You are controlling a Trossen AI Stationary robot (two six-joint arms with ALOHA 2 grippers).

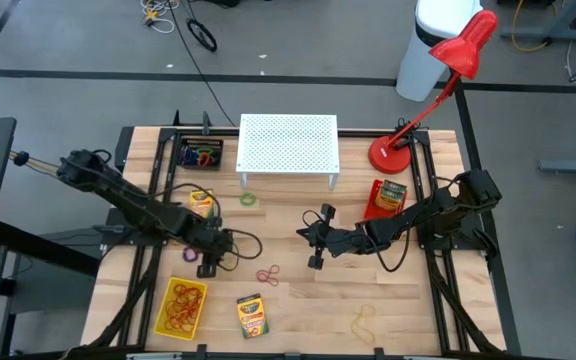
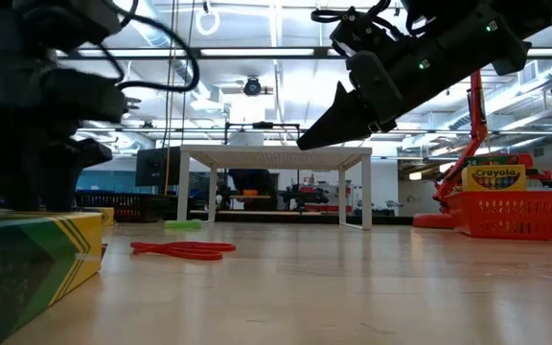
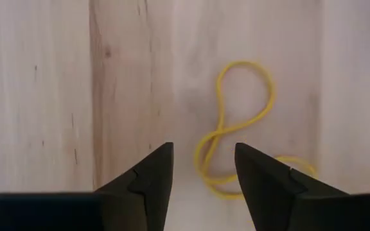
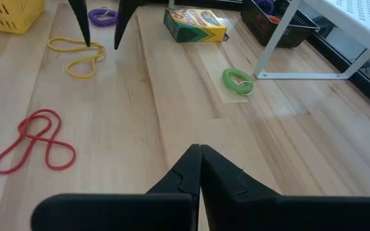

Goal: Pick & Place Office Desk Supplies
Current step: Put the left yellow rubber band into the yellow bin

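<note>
Left wrist view shows the left gripper point(image 3: 203, 183) spread directly over a yellow band point(image 3: 239, 125) lying loose on the table, apparently to straddle it for pickup, while the right gripper point(image 4: 200, 168), pressed together, waits mid-table

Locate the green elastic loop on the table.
In the high view the green elastic loop lies on the wooden table, just in front of the white perforated stand's left leg, right of a yellow-and-green crayon box.

Bright even overhead light; the near crayon box point(image 2: 27, 264) is blurred in the low view
</note>
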